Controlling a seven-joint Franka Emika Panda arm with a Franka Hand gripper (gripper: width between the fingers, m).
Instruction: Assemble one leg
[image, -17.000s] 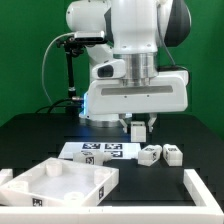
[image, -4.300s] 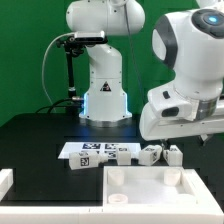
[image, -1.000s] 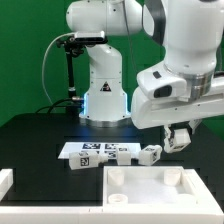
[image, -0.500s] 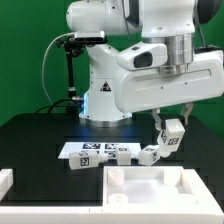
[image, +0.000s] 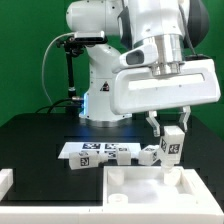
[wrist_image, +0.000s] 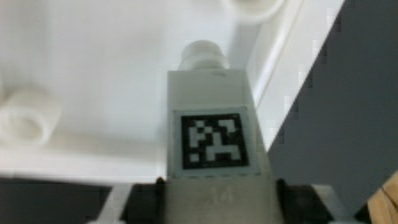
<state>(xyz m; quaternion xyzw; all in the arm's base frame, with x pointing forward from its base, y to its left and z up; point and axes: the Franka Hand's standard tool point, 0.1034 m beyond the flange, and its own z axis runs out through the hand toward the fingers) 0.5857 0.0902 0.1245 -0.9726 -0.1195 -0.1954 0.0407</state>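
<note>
My gripper (image: 172, 131) is shut on a leg (image: 173, 147), a short white block with a black-and-white tag, held upright just above the far right corner of the large white panel (image: 150, 193). In the wrist view the leg (wrist_image: 214, 125) fills the middle, its round peg pointing at the white panel (wrist_image: 89, 70) below; my gripper (wrist_image: 214, 200) clamps its near end. Other legs lie on the table: one (image: 149, 154) beside the held leg, one (image: 123, 155) and one (image: 88, 158) by the marker board.
The marker board (image: 98, 150) lies flat behind the panel. The robot's white base (image: 100, 90) stands at the back. A white frame piece (image: 6, 182) sits at the exterior view's left edge.
The arm swung in from the exterior view's right, took a leg from the table and lifted it over the panel's far right corner. The panel itself moved right earlier.
</note>
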